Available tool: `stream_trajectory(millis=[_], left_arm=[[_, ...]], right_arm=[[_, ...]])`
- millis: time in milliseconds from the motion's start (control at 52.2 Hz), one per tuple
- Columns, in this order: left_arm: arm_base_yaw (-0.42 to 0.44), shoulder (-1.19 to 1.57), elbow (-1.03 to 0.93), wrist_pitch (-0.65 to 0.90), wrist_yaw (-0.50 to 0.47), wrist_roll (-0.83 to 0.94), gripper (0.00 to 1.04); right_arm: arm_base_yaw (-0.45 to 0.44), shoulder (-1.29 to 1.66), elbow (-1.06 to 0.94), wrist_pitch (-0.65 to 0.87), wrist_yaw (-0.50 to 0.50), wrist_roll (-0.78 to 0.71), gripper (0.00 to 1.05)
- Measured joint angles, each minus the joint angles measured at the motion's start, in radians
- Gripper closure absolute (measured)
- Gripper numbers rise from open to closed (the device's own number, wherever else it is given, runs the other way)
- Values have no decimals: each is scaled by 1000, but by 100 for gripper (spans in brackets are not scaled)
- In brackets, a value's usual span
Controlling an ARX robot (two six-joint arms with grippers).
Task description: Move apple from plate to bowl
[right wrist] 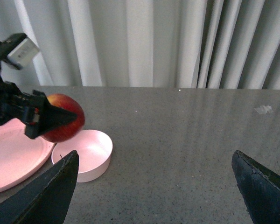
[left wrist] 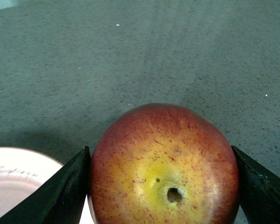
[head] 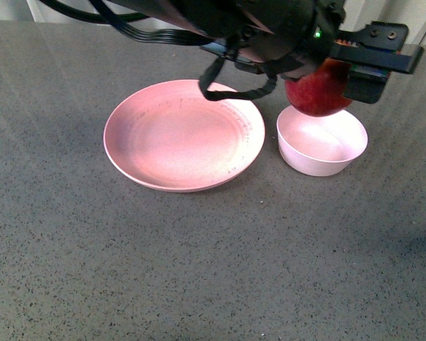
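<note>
Grey speckled desk (head: 199,284), with pale pleated curtains (right wrist: 144,42) behind its far edge in the right wrist view.

Plate (head: 184,135): wide, shallow, pink, lying flat on the desk left of centre. Nothing on it. Faint bright glints along the inner rim.

Bowl (head: 319,165): small, deep, pale pink-white, just beside the plate on its right, with a narrow gap between them. Nothing inside it.

Apple (head: 316,96): off the plate, in the air over the bowl's far rim. From the right wrist view it hangs clear of the bowl, over the side nearest the plate. The left wrist view shows its yellow patch and stem pit facing the camera.

Left fingers (left wrist: 65,193): closed against both sides of the apple, pads touching the skin, carrying its whole weight. The arm reaches in from the upper left, and a black cable (head: 227,89) loops over the plate's far rim.

Right fingers (right wrist: 51,196): spread wide, nothing between them, over bare desk well to the right of the bowl.
</note>
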Motion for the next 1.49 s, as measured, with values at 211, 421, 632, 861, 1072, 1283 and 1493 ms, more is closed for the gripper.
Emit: stream_trajectory(millis=[211, 421, 632, 861, 1072, 1283, 1493], left_arm=[[-34, 105, 111, -69, 2, 14, 29], [-34, 162, 180, -111, -11, 26, 29], [-19, 195, 216, -133, -17, 30, 29], [-14, 216, 217, -138, -17, 30, 29], [-14, 216, 213, -132, -13, 29, 7], [-13, 215, 195, -122, -12, 26, 9], [-6, 188, 150, -97, -10, 5, 9]], right_arm=[[0, 0, 0, 0, 0, 0, 9], [0, 0, 0, 0, 0, 0, 9], [0, 0, 0, 0, 0, 0, 9], [0, 0, 0, 0, 0, 0, 9], [0, 0, 0, 0, 0, 0, 9], [0, 0, 0, 0, 0, 0, 9], [0, 0, 0, 0, 0, 0, 9]])
